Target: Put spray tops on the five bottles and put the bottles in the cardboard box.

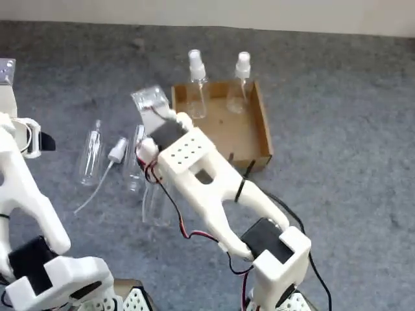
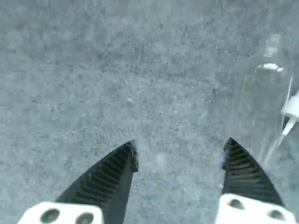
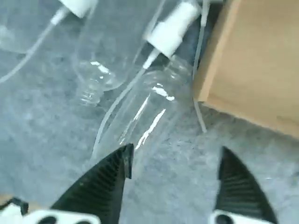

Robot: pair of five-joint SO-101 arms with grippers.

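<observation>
**While two capped bottles (image 1: 196, 94) are standing in the cardboard box (image 1: 264, 123), others are lying outside**

We are finding our right tool (image 3: 173, 170) spread wide over one lying bottle (image 3: 140, 112); our left tool (image 2: 180, 157) is gaping above the counter (image 2: 117, 70), probably beside another bottle (image 2: 261, 107).

- Grey carpet-like cover (image 1: 350, 129) spans the table; texture speckled, seen close in both wrist views.
- Pale strip (image 1: 292, 16) runs along the far edge.
- Shiny clear wrapper-like piece (image 1: 150, 100) is mounted on the right gripper; identity uncertain.
</observation>
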